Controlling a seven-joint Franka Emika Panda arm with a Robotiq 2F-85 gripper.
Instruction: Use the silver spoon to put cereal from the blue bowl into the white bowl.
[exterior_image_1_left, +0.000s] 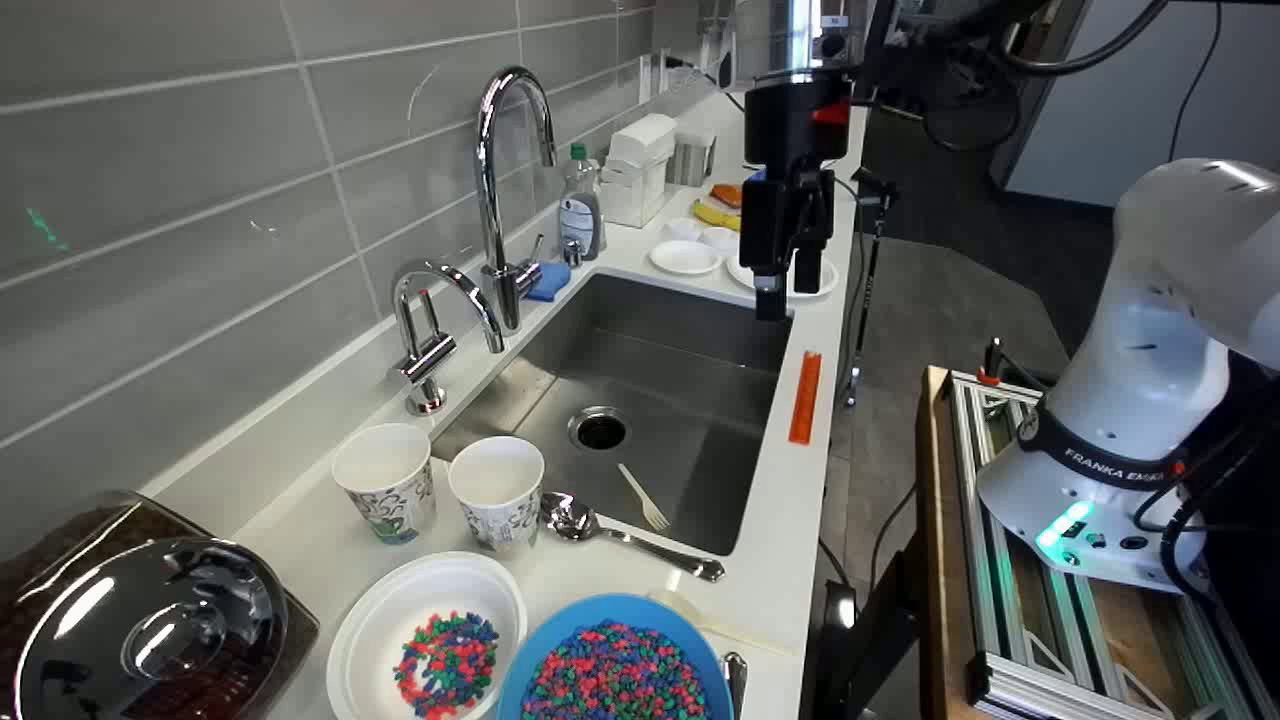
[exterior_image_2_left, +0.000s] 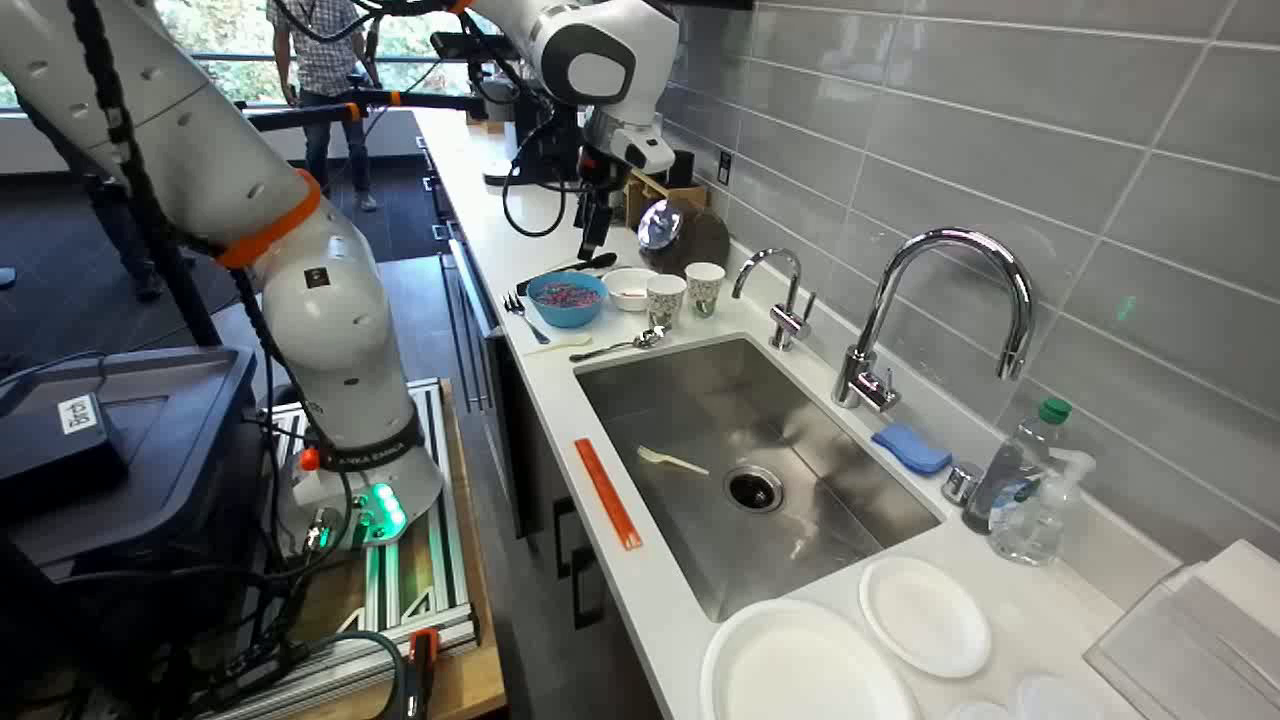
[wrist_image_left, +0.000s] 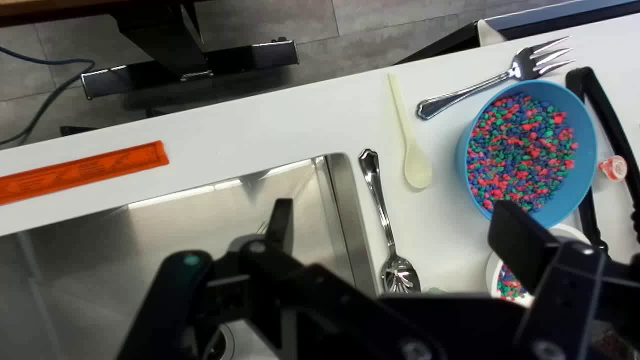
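The silver spoon (wrist_image_left: 382, 210) lies on the counter beside the sink's edge; it also shows in both exterior views (exterior_image_1_left: 640, 540) (exterior_image_2_left: 620, 346). The blue bowl (wrist_image_left: 562, 205) holds much multi-coloured cereal (wrist_image_left: 520, 150) and stands on the counter in both exterior views (exterior_image_1_left: 590, 603) (exterior_image_2_left: 568, 316). The white bowl (exterior_image_1_left: 360, 640) beside it holds a smaller heap of cereal (exterior_image_1_left: 470, 650); my finger partly hides this bowl in the wrist view (wrist_image_left: 492, 277). My gripper (wrist_image_left: 395, 227) is open and empty, well above the counter, also seen in both exterior views (exterior_image_1_left: 789, 283) (exterior_image_2_left: 592, 235). The spoon shows between its fingers.
The sink (exterior_image_1_left: 680, 400) lies next to the spoon, with two faucets behind it. Two patterned cups (exterior_image_1_left: 385, 480) (exterior_image_1_left: 497, 490) stand near the white bowl. A pale plastic spoon (wrist_image_left: 407, 135), a metal fork (wrist_image_left: 470, 90) and a black utensil (wrist_image_left: 612, 120) lie around the blue bowl.
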